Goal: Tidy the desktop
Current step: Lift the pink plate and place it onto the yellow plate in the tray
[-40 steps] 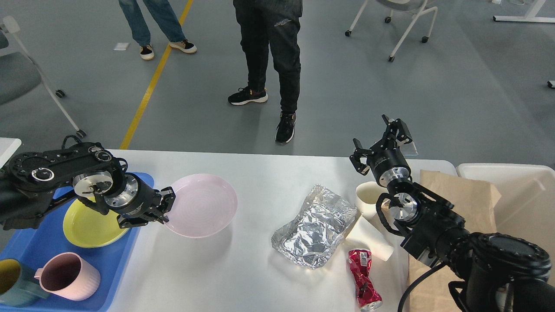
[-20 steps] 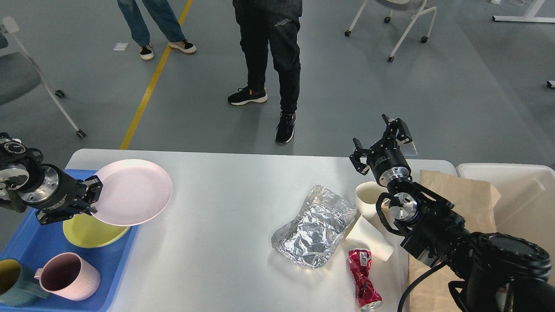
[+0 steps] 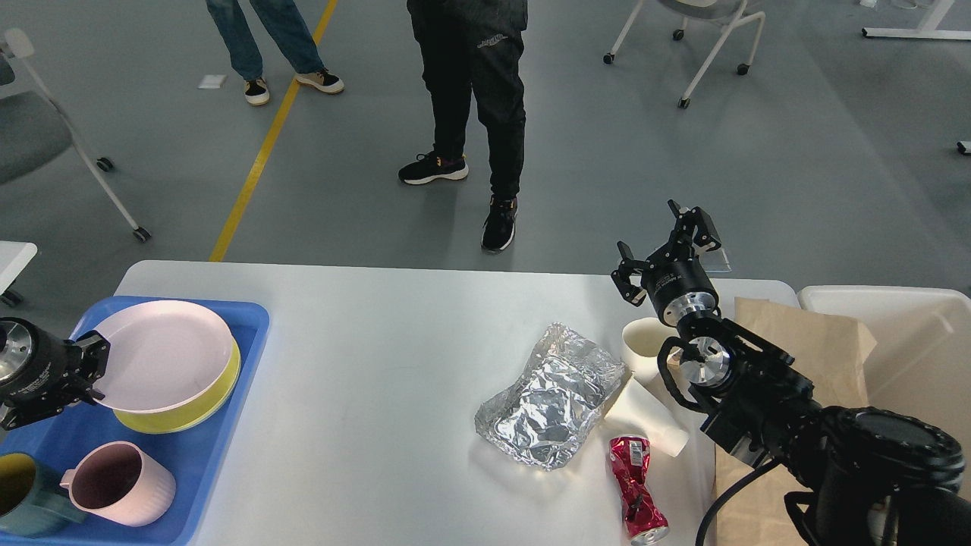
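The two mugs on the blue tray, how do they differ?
The pink mug shows whole, while the teal mug is cut off by the picture's edge. The pink mug is pink inside too; the teal mug is yellow inside. Both sit on the blue tray, touching, mouths tipped toward the camera.

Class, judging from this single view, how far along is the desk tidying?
Done: two mugs and the yellow bowl sit in the blue tray. In hand: the left gripper holds the pink plate over that bowl. Left on the desktop: foil, paper cups, crushed can.
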{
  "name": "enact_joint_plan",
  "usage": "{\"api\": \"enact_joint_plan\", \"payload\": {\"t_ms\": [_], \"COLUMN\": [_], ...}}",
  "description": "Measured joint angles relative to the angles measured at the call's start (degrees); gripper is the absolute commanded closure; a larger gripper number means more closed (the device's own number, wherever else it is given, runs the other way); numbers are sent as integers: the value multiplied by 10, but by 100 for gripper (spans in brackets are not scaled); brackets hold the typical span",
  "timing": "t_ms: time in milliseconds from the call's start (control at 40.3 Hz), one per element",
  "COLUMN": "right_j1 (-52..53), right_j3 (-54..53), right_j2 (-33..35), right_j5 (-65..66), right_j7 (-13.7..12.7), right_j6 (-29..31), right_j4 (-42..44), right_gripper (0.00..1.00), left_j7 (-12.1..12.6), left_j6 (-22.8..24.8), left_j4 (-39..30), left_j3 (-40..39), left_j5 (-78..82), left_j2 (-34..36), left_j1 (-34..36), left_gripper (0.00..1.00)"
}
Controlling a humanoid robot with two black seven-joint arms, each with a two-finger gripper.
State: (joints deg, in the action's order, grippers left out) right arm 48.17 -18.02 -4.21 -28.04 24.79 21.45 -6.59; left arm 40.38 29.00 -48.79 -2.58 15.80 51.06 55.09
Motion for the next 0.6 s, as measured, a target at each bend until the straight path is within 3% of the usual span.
{"api": "enact_joint_plan", "payload": {"t_ms": [422, 596], "right_j1": [0, 0], "right_j3": [0, 0], "right_j2": [0, 0], "right_j5": [0, 0], "right_j7": [0, 0], "right_j6": [0, 0], "right_j4": [0, 0], "right_gripper": [0, 0], "left_j7": [7, 8], "left_j6": [43, 87], "left_j4": [98, 133], "left_j3": [-33, -51], "left_j5": [7, 4], "left_j2": [-52, -54], "left_j1": [-30, -31], "left_gripper": [100, 100]}}
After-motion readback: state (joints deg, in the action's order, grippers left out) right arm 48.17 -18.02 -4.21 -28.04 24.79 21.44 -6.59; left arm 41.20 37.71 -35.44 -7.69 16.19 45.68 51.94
